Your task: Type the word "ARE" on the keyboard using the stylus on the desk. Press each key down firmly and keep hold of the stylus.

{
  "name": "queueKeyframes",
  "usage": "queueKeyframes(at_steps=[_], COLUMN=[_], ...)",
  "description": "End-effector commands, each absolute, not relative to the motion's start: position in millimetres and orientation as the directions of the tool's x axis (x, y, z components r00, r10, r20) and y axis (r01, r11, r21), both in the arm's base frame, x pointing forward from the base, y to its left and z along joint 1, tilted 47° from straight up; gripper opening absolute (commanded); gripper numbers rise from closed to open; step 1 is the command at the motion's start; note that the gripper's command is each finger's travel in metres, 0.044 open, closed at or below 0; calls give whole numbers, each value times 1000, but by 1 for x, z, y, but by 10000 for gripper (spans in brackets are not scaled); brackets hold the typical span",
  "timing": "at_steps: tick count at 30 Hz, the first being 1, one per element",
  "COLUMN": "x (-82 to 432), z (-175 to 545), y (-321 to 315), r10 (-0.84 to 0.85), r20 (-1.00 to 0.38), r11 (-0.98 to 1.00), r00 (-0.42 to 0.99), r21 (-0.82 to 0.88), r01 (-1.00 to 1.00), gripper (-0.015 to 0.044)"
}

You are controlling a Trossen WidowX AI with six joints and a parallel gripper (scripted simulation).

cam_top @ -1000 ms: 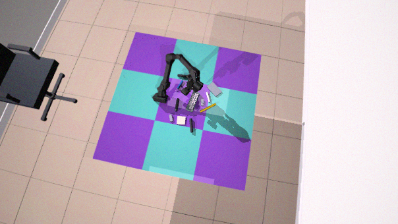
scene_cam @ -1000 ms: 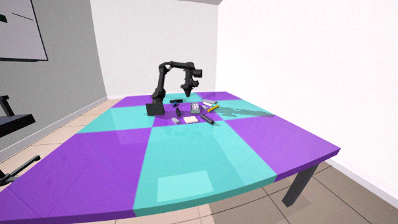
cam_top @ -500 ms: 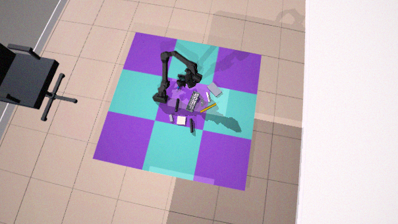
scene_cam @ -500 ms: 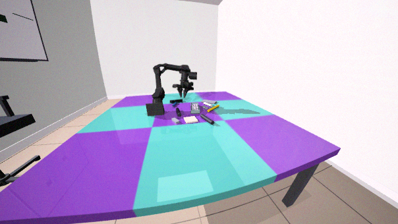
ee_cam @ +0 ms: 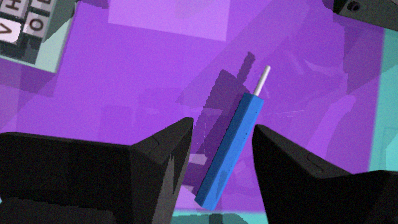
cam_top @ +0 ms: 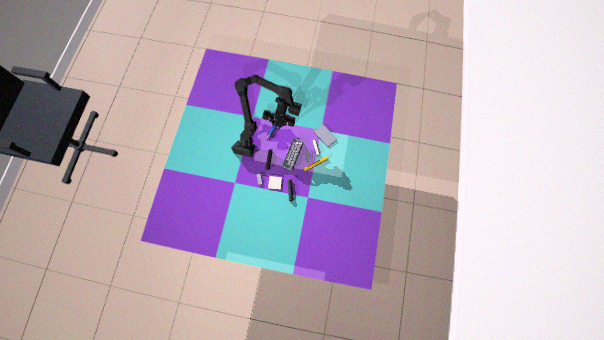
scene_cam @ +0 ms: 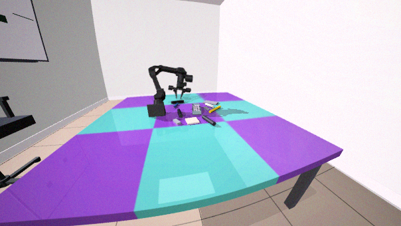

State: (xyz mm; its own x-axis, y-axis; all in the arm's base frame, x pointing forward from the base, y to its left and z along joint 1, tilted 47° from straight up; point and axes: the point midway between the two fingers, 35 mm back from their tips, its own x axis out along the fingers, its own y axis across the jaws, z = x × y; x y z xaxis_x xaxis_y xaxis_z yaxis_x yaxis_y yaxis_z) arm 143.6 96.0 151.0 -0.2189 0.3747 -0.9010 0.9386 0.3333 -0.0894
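The blue stylus lies on the desk beside the arm's base. Its thin silver tip points up and to the right in the wrist view. My gripper is open and empty above the stylus. In the wrist view the stylus runs slantwise between the two black fingers, with a gap to the left finger. The keyboard stands apart from the gripper. Only its corner shows in the wrist view, with a few letter keys; the rest is out of that view.
A dark bar lies behind the stylus. A black rod lies between arm base and keyboard, another black rod nearer the front. A yellow stick, a white stick, a grey slab and a white block surround the keyboard.
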Motion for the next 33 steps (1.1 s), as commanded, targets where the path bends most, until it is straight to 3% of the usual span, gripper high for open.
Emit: queueKeyframes(at_steps=[1, 33], x=[111, 111], z=[153, 144], y=[94, 105], r10=[280, 281], r20=[-940, -939], r11=[-32, -32], r00=[-196, -196], r21=[-213, -213], r01=[976, 977], gripper=[150, 150])
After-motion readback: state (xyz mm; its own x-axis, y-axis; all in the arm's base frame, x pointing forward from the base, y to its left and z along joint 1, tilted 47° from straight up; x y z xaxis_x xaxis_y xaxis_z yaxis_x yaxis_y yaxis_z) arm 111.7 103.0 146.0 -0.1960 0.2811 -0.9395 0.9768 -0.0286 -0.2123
